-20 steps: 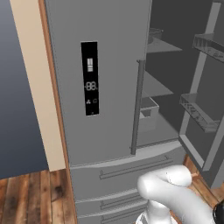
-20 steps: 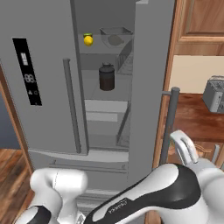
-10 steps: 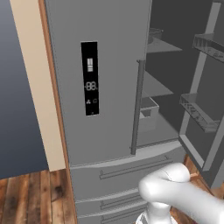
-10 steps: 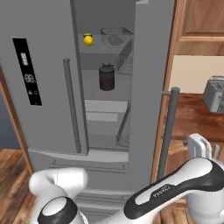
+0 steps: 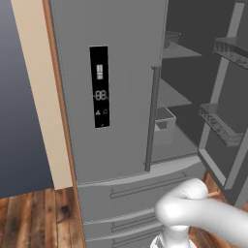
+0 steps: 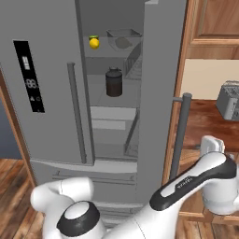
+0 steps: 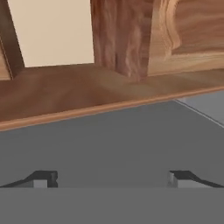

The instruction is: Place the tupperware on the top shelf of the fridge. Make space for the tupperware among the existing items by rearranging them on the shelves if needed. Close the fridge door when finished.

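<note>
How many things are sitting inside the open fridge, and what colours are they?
Yellow: 1, the lemon
Dark brown: 1, the jar
Grey see-through: 1, the tupperware
Total: 3 things that I can make out on the shelves of the fridge.

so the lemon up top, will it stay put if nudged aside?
Probably not. The lemon is rounded and sits loose on the top shelf, so a push likely rolls it. It looks small and likely light. Its curved skin may slip between the fingers, so a centred grip seems safer.
</note>
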Available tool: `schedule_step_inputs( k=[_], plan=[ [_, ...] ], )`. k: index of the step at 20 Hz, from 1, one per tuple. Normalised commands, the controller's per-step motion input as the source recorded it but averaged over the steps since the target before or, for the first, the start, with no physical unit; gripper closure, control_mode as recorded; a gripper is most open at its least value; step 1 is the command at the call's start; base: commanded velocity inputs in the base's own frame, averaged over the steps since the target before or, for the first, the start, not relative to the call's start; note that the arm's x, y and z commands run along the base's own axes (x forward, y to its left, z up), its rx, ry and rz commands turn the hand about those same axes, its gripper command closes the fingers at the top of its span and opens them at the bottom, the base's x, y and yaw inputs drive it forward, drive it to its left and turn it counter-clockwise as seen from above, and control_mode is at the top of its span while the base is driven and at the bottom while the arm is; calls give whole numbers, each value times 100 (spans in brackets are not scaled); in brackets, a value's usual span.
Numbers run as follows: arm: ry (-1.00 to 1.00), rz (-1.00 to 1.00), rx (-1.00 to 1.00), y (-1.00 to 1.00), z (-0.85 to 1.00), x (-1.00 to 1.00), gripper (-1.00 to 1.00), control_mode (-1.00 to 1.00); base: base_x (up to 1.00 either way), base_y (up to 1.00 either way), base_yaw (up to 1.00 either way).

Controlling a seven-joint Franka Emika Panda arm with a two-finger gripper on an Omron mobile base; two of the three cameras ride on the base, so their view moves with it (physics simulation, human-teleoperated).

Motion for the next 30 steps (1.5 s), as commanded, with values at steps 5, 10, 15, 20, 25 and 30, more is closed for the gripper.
schedule_step_inputs(
  k=[5, 10, 15, 20, 25, 30],
  plan=[
    [13, 22, 19, 16, -30, 24, -100, -100, 0, 0, 0],
    [2, 37, 5, 84, -47, -4, -100, -100, 0, 0, 0],
    [0, 35, 0, 96, -21, 8, -100, -100, 0, 0, 0],
    [-2, 32, 0, 100, -4, 10, -100, -100, 0, 0, 0],
    [-16, 22, 0, 98, 2, 16, -100, -100, 0, 0, 0],
    [-34, -2, 0, 73, 27, 41, -100, -100, 0, 0, 0]
  ],
)
